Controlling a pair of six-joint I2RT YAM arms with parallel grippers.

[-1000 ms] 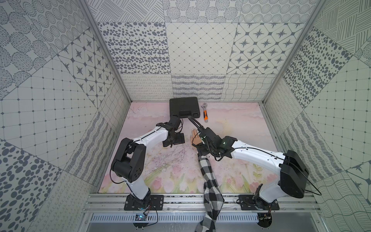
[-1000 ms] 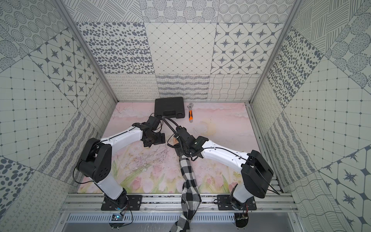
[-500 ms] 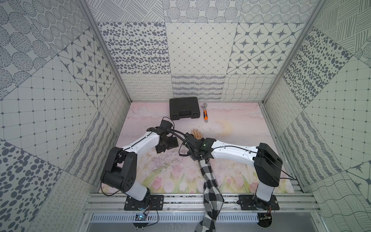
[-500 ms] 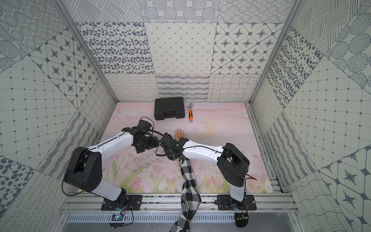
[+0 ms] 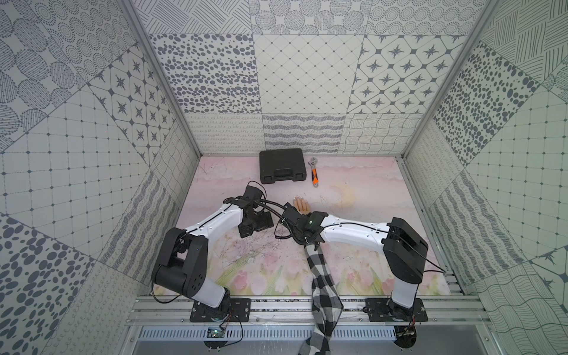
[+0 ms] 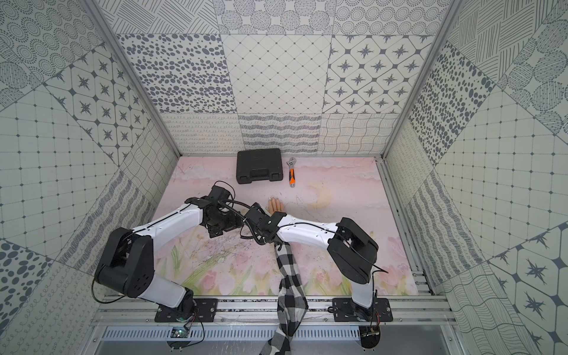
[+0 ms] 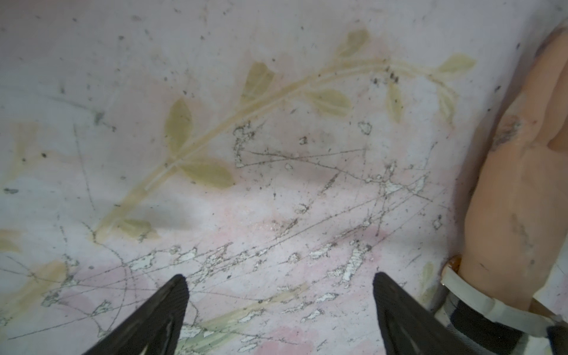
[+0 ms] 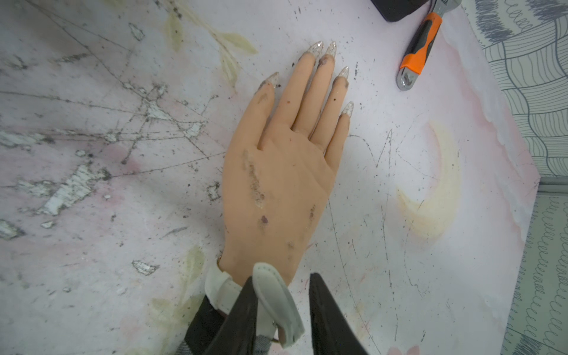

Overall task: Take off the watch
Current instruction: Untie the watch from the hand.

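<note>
A mannequin hand (image 8: 276, 184) lies palm up on the floral mat (image 8: 92, 215), with a checked sleeve (image 5: 322, 276) trailing to the front edge. The watch (image 8: 221, 289) circles its wrist on a pale whitish strap (image 7: 470, 292); its face is hidden. My right gripper (image 8: 282, 276) sits at the wrist, its jaws closed in on the loose strap end, which rests against one finger. In both top views the right gripper (image 5: 295, 215) (image 6: 261, 216) covers the wrist. Just left of the hand (image 5: 302, 205), my left gripper (image 7: 280, 276) hovers open over bare mat.
A black case (image 5: 282, 166) and an orange-handled wrench (image 5: 314, 172) lie at the back of the mat, the wrench (image 8: 421, 46) just beyond the fingertips. Patterned walls enclose the mat on three sides. Cables loop between the two wrists.
My right gripper's jaws have narrowed from wide open onto the strap end at the wrist. Both arms have shifted a little to the left and forward. The left gripper has stayed open.
</note>
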